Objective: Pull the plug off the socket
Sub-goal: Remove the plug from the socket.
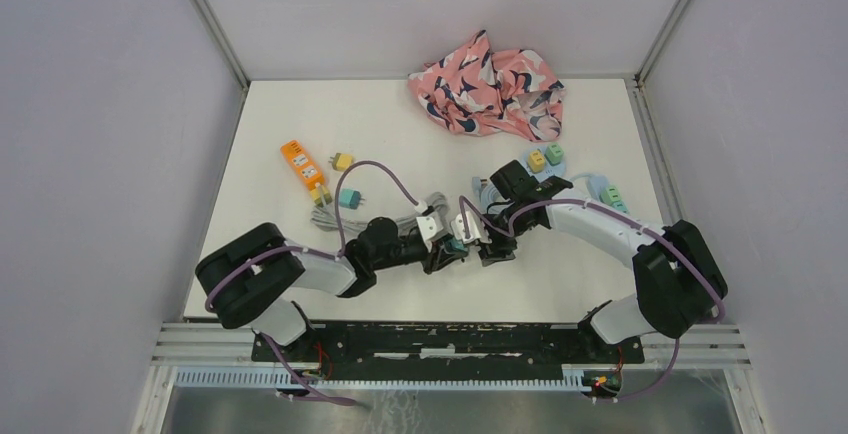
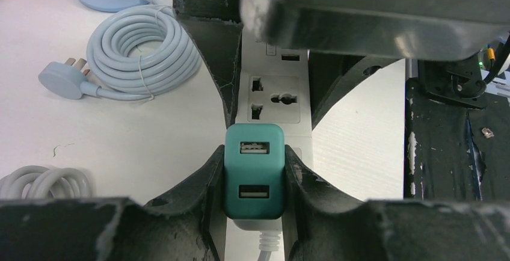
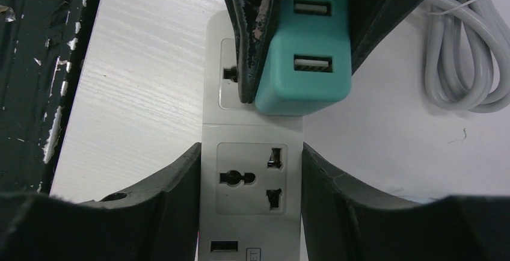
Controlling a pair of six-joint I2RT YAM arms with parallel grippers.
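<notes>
**Inspector:** Location of the task item?

**Assessor:** The teal, block-shaped plastic USB plug [image 2: 254, 180] is seated in the outlet nearest the cord end of the long white plastic socket strip [image 3: 252, 135]. The strip is held up at a tilt above the front middle of the table. I judge the plug not yet withdrawn.

**Inspector:** Condition of the pincers?

**Assessor:** The left gripper [image 2: 254, 165] is clamped on the plug, one finger on each flank. The right gripper [image 3: 251, 180] straddles the strip at the neighbouring outlet. Its fingers press both long edges, so I read it as gripping the strip.

**Inspector:** Recommended method?

**Assessor:** Draw the plug straight off the strip's face along its pins, without twisting or rocking. The right arm should hold the strip firmly in the air as counterforce. The main risk is the strip moving with the plug. A second risk is the fingers sliding on the plug's smooth flanks.

**Inspector:** Surface and surroundings?

**Assessor:** The matt white table top [image 1: 280, 124] is enclosed by pale grey walls [image 1: 100, 104] on three sides. A coiled grey cable [image 2: 141, 50] lies near the strip. A crumpled pink patterned cloth [image 1: 490, 84] sits at the far edge, well apart. An orange box-shaped device [image 1: 301, 165] lies to the left.
</notes>
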